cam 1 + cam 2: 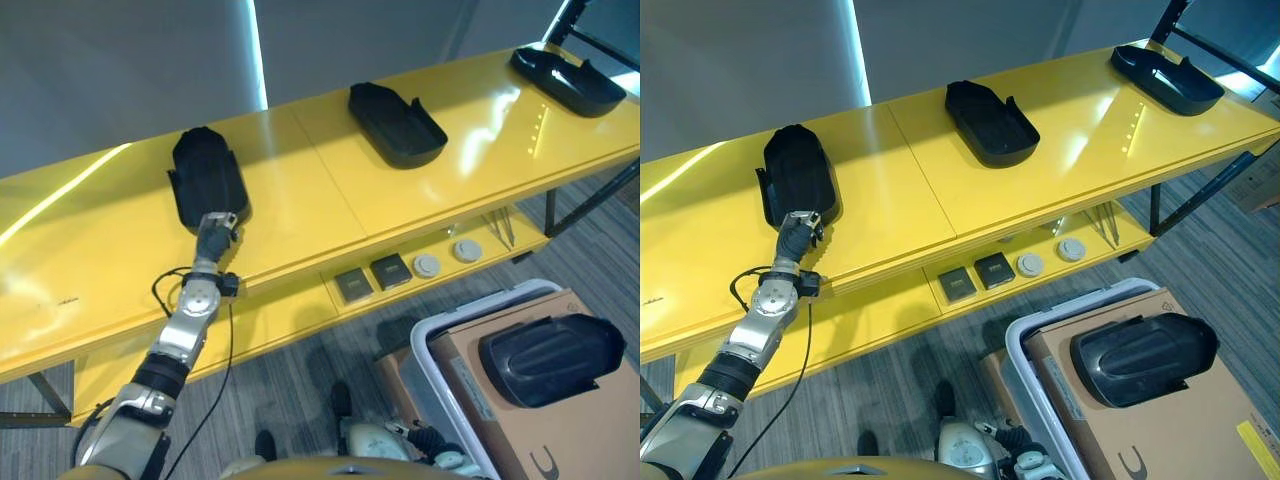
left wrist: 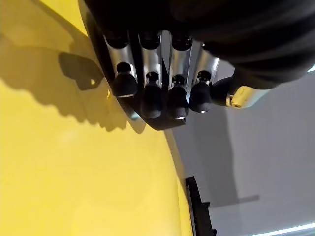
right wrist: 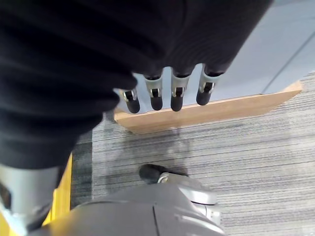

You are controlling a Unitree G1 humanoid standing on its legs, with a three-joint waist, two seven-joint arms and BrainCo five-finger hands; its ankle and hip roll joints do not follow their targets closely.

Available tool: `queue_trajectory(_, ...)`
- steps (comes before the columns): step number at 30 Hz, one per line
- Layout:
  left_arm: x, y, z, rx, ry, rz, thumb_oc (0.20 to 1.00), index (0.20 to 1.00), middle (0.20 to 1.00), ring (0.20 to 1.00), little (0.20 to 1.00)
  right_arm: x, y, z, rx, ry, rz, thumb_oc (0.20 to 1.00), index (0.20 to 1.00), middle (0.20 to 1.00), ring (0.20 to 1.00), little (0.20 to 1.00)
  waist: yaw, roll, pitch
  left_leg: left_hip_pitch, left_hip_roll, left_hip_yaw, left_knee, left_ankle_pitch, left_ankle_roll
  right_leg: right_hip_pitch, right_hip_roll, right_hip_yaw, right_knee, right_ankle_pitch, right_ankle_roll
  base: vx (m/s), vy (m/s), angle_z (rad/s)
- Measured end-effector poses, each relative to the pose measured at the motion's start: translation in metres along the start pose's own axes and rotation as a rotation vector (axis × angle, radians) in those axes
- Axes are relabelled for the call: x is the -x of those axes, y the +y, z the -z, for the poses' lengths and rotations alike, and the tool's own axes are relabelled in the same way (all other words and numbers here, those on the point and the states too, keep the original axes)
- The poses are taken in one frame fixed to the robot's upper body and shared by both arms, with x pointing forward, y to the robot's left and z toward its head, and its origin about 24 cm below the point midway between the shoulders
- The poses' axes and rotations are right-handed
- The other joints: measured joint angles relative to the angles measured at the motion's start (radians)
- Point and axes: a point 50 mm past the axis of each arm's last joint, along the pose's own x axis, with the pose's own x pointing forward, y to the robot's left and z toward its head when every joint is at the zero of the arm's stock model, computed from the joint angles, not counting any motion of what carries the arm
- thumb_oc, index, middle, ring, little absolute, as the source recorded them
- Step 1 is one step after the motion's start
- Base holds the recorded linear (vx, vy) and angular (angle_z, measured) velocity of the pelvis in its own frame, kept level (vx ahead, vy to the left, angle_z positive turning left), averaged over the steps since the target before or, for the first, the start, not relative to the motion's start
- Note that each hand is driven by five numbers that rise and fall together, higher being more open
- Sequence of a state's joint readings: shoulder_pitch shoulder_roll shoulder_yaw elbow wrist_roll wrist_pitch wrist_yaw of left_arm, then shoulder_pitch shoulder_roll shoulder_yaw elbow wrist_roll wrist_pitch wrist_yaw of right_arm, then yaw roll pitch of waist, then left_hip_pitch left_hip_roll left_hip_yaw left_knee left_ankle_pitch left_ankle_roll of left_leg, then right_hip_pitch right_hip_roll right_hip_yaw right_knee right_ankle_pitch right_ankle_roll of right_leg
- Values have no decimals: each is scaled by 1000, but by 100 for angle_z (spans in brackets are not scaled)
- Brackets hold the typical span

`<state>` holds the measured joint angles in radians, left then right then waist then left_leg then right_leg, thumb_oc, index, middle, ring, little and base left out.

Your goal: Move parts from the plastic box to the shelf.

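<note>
The left hand [image 1: 214, 236] rests at the near end of a black part [image 1: 207, 175] on the yellow shelf [image 1: 320, 190], fingers [image 2: 152, 98] together and curled (seemingly setting it down); 1 part [image 1: 550, 355] waits in the plastic box [image 1: 440, 370].

A silver-grey segmented left arm [image 1: 178, 340] is seen; each hand [image 2: 162, 93] is formed of silver, dark-tipped fingers [image 3: 167, 96] under a dark ribbed cover.

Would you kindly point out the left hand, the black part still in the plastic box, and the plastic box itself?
left hand [image 1: 216, 232]: left eye view, back cover.
black part [image 1: 550, 357]: left eye view, ribbed top.
plastic box [image 1: 432, 366]: left eye view, near rim.
</note>
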<state>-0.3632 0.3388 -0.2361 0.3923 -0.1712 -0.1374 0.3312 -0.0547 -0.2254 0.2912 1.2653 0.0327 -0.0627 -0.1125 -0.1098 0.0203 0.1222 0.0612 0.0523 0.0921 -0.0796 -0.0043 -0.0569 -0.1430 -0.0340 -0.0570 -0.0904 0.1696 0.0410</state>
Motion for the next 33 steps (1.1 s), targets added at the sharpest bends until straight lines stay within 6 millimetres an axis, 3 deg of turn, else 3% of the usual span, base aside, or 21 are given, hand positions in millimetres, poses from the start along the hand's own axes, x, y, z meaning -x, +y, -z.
queue_trajectory(8, 6, -1, -15, 30, -70, 10, 200, 200, 200, 200, 200, -1, 0, -3, 0, -9, 0, 1000, 1000, 1000, 1000, 1000, 4, -5, 14, 1, 0, -1, 0, -1, 1, 1, 0, -2, 0, -1, 0, 0, 0, 0)
queue_trajectory(11, 26, -2, -33, 91, -173, 61, 200, 200, 200, 200, 200, -1, -1, -3, -2, -6, 3, 1000, 1000, 1000, 1000, 1000, 17, -1, 18, 12, 0, -3, 0, -3, 3, 13, 0, -4, 0, 1, 4, 5, 10, 0)
queue_trajectory(12, 30, 0, -34, 98, -180, 64, 454, 454, 454, 454, 454, -1, -1, -3, -5, -6, 3, 1000, 1000, 1000, 1000, 1000, 19, -1, 19, 17, 0, -3, 0, -4, 3, 19, 0, -5, 0, 1, 4, 0, 0, 0)
queue_trajectory(13, 37, 4, -35, 108, -190, 63, 454, 454, 454, 454, 454, -1, -2, -3, -16, -4, 6, 1000, 1000, 1000, 1000, 1000, 23, 1, 20, 25, 1, -3, 0, -6, 3, 28, 1, -5, 0, -1, 5, -4, 36, 1)
queue_trajectory(14, 42, 6, -36, 113, -195, 67, 893, 893, 893, 893, 893, -1, -2, -2, -19, -2, 7, 1000, 1000, 1000, 1000, 1000, 27, 2, 20, 32, 1, -3, 0, -8, 4, 34, 1, -5, 0, -2, 5, -18, 40, 2)
queue_trajectory(15, 56, 10, -36, 149, -207, 84, 1000, 1000, 1000, 1000, 1000, 0, -2, -1, -23, 4, 8, 1000, 1000, 1000, 1000, 1000, 49, 5, 21, 49, 1, -6, -1, -14, 3, 54, 0, -6, 0, -6, 6, -24, 66, 4)
queue_trajectory(17, 66, 13, -34, 168, -210, 95, 1000, 1000, 1000, 1000, 1000, 2, -2, 9, -26, 30, 7, 1000, 1000, 1000, 1000, 1000, 59, 3, 19, 62, 0, -10, -5, -18, 5, 70, -1, -6, 0, -10, 8, -25, 53, 8)
queue_trajectory(21, 74, 21, -32, 150, -209, 93, 1000, 1000, 1000, 1000, 1000, 1, -2, 3, -26, 15, 7, 1000, 1000, 1000, 1000, 1000, 92, -8, 3, 63, -10, -18, -6, -22, 12, 78, -11, -9, 0, -14, 8, -53, 88, 4)
queue_trajectory(27, 84, 8, -23, 122, -176, 170, 1000, 1000, 1000, 1000, 1000, 4, 3, 18, -90, 64, 8, 1000, 1000, 1000, 1000, 1000, 110, -52, -53, 65, -42, -44, -6, -16, 29, 94, -44, -32, 8, -1, 24, -78, 148, 15)
queue_trajectory(30, 86, 5, -17, 56, -156, 233, 1000, 1000, 1000, 1000, 1000, 5, 9, 21, -288, 96, 23, 1000, 1000, 1000, 1000, 1000, 108, -90, -54, 57, -75, -47, -6, -15, 51, 86, -77, -28, 8, 2, 53, -91, 139, 5)
queue_trajectory(33, 86, 5, -17, -23, -169, 270, 1000, 1000, 1000, 1000, 1000, 6, 23, 16, -287, 62, -16, 1000, 1000, 1000, 1000, 1000, 80, -134, -47, 22, -109, -26, 6, 4, 75, 23, -107, 20, 43, 30, 100, -255, 139, -19)
